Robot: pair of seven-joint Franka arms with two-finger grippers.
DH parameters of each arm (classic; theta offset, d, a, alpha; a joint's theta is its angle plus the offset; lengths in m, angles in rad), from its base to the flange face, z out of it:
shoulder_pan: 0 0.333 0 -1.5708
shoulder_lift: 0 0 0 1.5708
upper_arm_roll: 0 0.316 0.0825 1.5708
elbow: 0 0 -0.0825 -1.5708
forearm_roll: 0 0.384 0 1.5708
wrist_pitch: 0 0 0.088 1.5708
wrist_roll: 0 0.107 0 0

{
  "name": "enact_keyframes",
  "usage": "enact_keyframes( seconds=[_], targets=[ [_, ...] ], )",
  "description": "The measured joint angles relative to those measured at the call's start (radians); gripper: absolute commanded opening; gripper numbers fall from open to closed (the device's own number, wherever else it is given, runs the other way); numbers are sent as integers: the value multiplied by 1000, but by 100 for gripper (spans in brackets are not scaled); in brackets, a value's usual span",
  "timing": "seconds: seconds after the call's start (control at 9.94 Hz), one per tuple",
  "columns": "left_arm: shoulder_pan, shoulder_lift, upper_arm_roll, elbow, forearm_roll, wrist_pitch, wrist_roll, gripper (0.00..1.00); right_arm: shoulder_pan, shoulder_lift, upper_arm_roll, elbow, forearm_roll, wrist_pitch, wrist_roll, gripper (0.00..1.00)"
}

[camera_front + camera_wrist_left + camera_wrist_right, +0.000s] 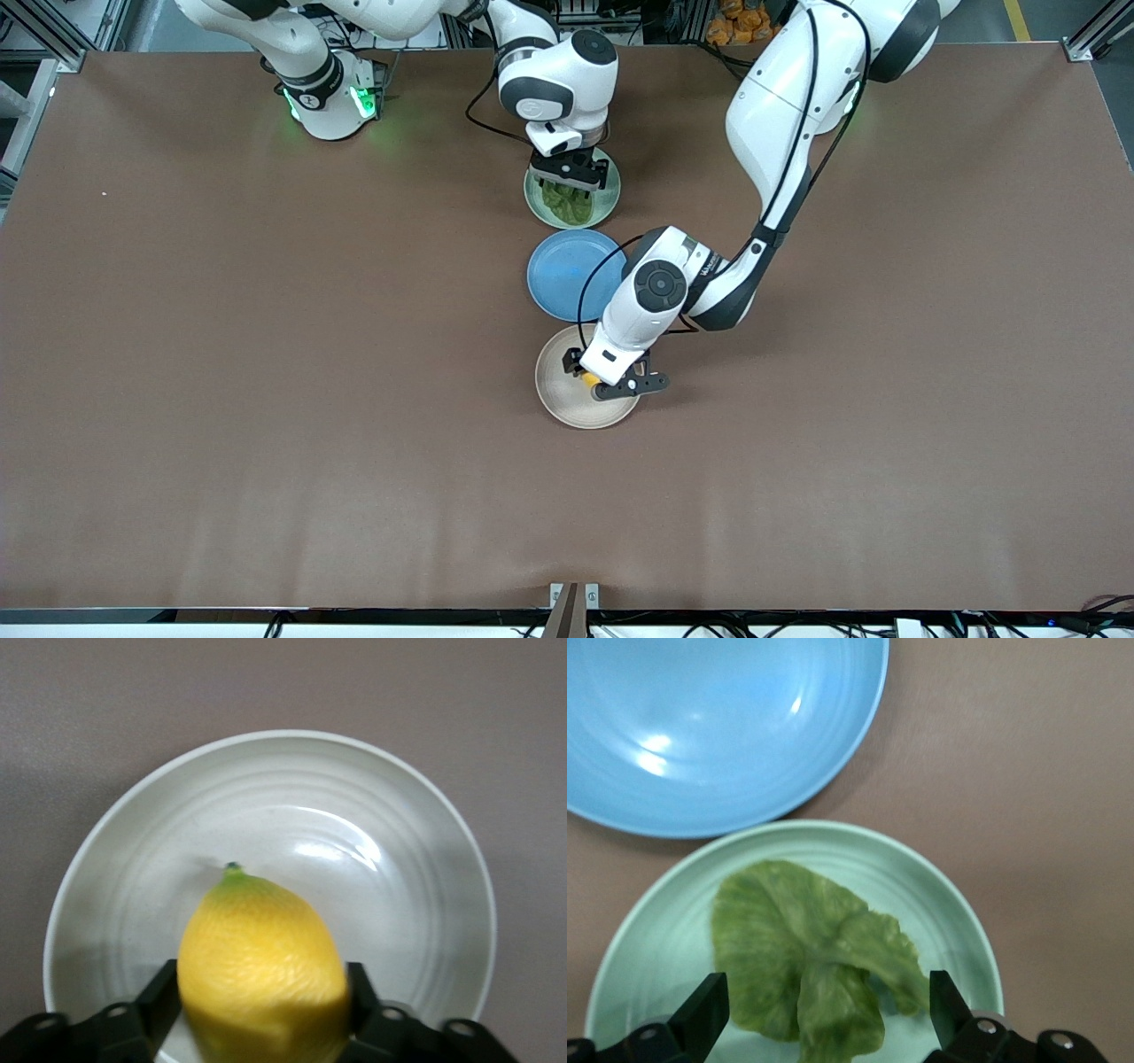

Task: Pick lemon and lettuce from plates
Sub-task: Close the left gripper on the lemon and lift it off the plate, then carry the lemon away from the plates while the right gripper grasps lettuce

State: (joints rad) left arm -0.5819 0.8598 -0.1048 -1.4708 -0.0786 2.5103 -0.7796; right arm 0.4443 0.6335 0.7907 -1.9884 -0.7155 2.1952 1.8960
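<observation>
The lemon (588, 379) lies over the beige-cream plate (554, 403), the plate nearest the front camera. My left gripper (595, 386) is down at this plate. In the left wrist view the lemon (261, 961) sits between the black fingers (158, 997), which are closing around it over the plate (399, 886). The lettuce (567, 206) lies on the mint green plate (606, 206), nearest the robots' bases. My right gripper (565, 184) hangs low over it, open. In the right wrist view its fingers (704, 1010) stand wide on either side of the lettuce (806, 948) without touching it, above the mint plate (664, 930).
An empty blue plate (567, 275) lies between the two other plates; it also shows in the right wrist view (718, 726). The three plates form a line down the table's middle. Bare brown table surface spreads toward both ends.
</observation>
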Motion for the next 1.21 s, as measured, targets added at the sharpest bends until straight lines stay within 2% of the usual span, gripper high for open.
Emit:
enact_keyframes(
  seconds=[0.1,0.3,0.5,0.7,0.91,1.11,1.21],
  targets=[
    [-6,0,8,3,3,1,0,0,2,18,3,0,-13,3,11,100],
    [-2,-7,22,17,7,0,0,0,13,32,8,1,-19,5,17,100],
    [30,-58,30,39,8,-59,0,0,26,44,9,1,-59,5,48,100],
    [81,-177,31,53,8,-206,0,0,26,73,8,1,-116,5,84,100],
    [153,-312,30,53,8,-385,22,0,25,84,8,6,-130,5,90,100],
    [245,-417,32,43,9,-591,174,0,21,84,6,10,-132,5,90,67],
    [302,-465,33,19,9,-652,252,0,19,84,6,14,-136,5,90,51]
  ],
)
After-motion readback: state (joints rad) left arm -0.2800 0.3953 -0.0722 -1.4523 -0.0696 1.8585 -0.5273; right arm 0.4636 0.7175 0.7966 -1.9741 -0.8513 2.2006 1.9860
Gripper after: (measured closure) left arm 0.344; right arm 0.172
